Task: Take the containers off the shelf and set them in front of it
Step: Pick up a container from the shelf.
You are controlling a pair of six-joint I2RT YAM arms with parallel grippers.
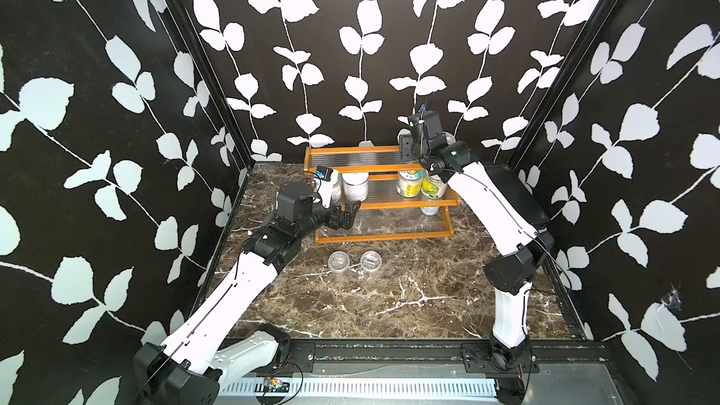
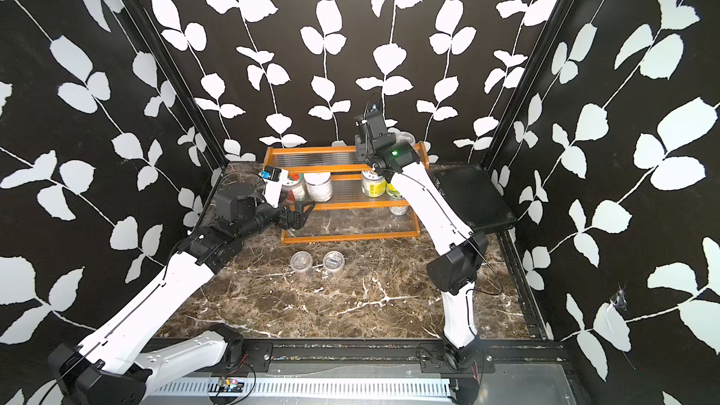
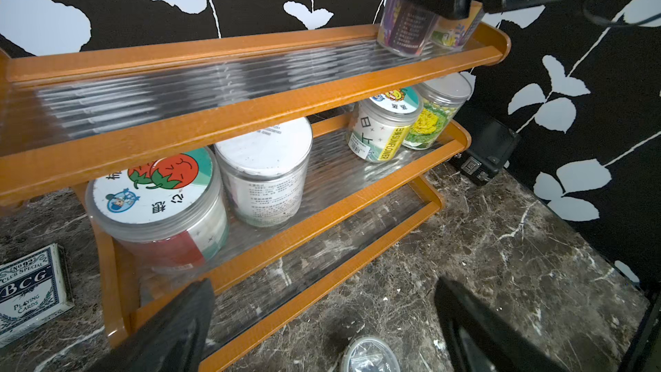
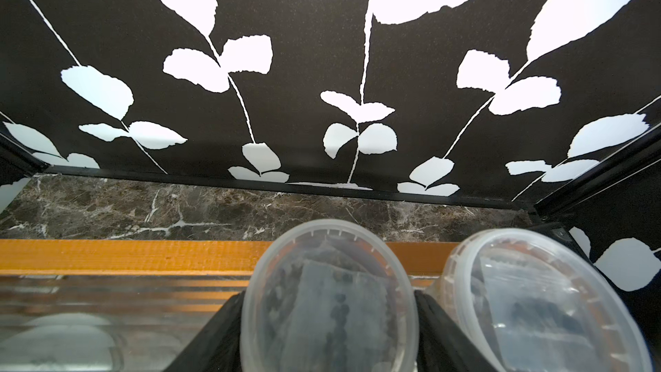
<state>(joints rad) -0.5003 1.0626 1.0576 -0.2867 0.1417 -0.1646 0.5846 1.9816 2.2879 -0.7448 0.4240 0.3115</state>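
R pincer (image 4: 327, 331) astride clear cup (image 4: 329, 273), top tier of shelf (image 4: 125, 255).

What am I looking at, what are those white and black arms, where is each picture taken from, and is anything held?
Two robot arms work on a brown marble tabletop. Two pictures look down from overhead; the other two come from cameras on each arm's wrist. A stepped orange-brown wooden shelf with clear ribbed tiers carries labelled clear jars. Two small clear lidded cups stand before it. The left tool is open and empty. The right tool straddles a small clear cup on the top tier; a firm grip is not evident.
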